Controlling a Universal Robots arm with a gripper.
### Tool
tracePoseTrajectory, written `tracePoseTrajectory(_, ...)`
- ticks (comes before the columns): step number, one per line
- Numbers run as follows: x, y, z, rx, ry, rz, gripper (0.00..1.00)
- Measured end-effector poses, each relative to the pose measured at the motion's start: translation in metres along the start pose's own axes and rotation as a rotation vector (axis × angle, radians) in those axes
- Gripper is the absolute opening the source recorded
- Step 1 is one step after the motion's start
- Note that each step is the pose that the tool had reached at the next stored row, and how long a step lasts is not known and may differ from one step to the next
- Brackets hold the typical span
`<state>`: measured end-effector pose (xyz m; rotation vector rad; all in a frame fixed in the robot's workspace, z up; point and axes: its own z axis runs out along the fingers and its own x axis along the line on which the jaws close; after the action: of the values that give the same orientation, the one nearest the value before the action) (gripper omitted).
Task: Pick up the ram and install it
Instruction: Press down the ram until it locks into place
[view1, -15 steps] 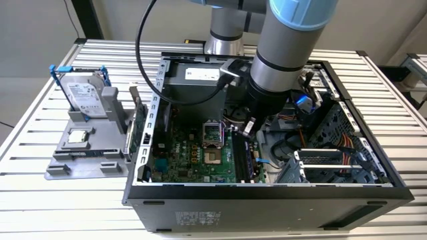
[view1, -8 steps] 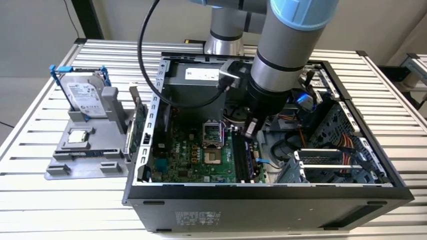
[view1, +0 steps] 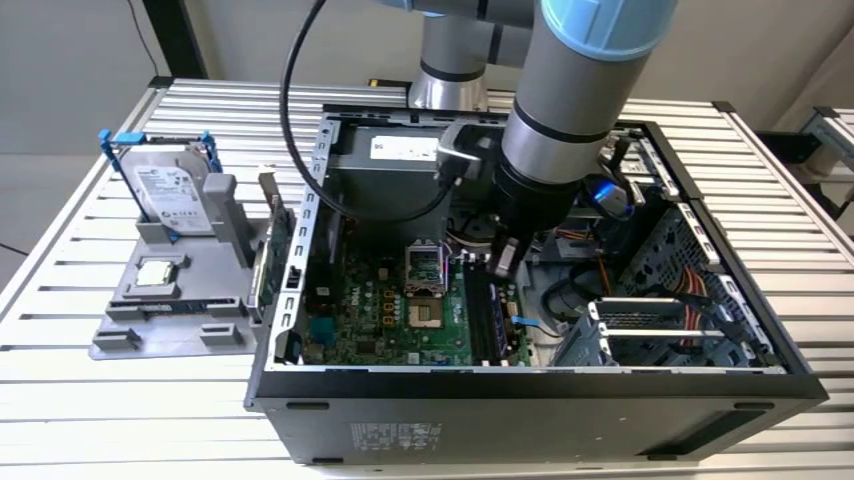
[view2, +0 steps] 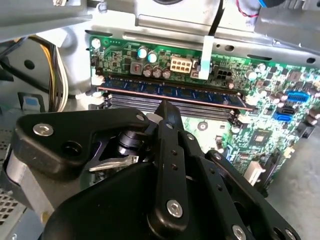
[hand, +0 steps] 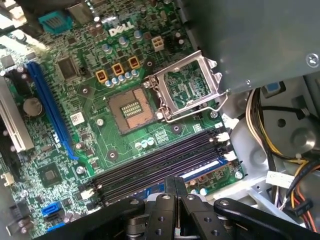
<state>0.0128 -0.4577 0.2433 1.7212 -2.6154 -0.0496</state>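
In both wrist views the black gripper (view2: 167, 107) sits closest to the lens, its fingers (hand: 175, 186) pressed together into one narrow tip with nothing pinched between them. Just past that tip in the second wrist view lies the ram (view2: 172, 93), a long blue-green stick with a row of dark chips, standing in a slot at the edge of the motherboard (view2: 250, 125); it looks seated level, though the far clip is hard to make out. Beside it run the dark empty memory slots (hand: 155, 167), which the first wrist view shows in parallel rows, with the open CPU socket (hand: 131, 110) and its raised metal latch frame (hand: 187, 85) further on.

In the exterior view the arm (view1: 574, 110) reaches down into the open computer case (view1: 534, 385), the gripper low over the slots on the board's side toward the exterior view's right. Farther off, on the slatted table (view1: 80, 420) at the exterior view's left, a grey holder (view1: 167, 320) carries a small square CPU chip (view1: 156, 271) and a hard drive in a blue frame (view1: 167, 185), right beside the case.
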Motion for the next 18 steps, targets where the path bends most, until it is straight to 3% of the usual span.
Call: tracePoseTrajectory(18, -0.0005, -0.0010, -0.0001, -0.0027, 0.0034, -0.192, 0.00)
